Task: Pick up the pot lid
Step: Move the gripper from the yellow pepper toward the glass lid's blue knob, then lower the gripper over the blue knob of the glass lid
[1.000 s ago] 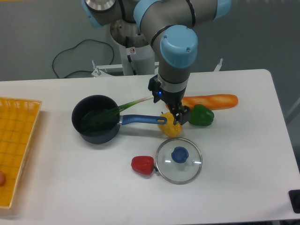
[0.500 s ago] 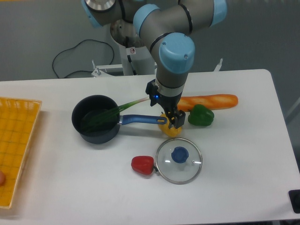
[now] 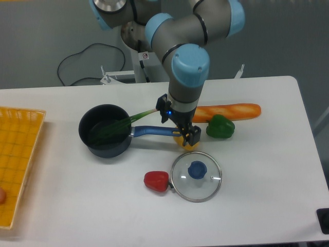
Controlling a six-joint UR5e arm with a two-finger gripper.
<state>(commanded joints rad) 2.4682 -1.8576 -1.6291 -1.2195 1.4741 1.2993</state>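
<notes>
My gripper [image 3: 178, 126] hangs open over the blue pan handle and a yellow item, its two fingertips spread apart with nothing visibly held. The pot lid [image 3: 196, 187], a round transparent disc with a silver rim, lies on the table below and slightly right of the gripper in the view. Its blue knob [image 3: 197, 170] points up and is in plain sight. A gap separates the fingers from the lid.
A red vegetable [image 3: 157, 181] lies against the lid's left edge. Behind are a yellow item [image 3: 190, 146], a green pepper [image 3: 221, 127] and an orange carrot [image 3: 239, 111]. A black pan [image 3: 107, 150] holds a leek [image 3: 121, 125]; an orange crate [image 3: 11, 164] stands left.
The gripper has shifted a little to the left in view, and its wrist has turned and tilted slightly. The lid and the other objects have stayed in place.
</notes>
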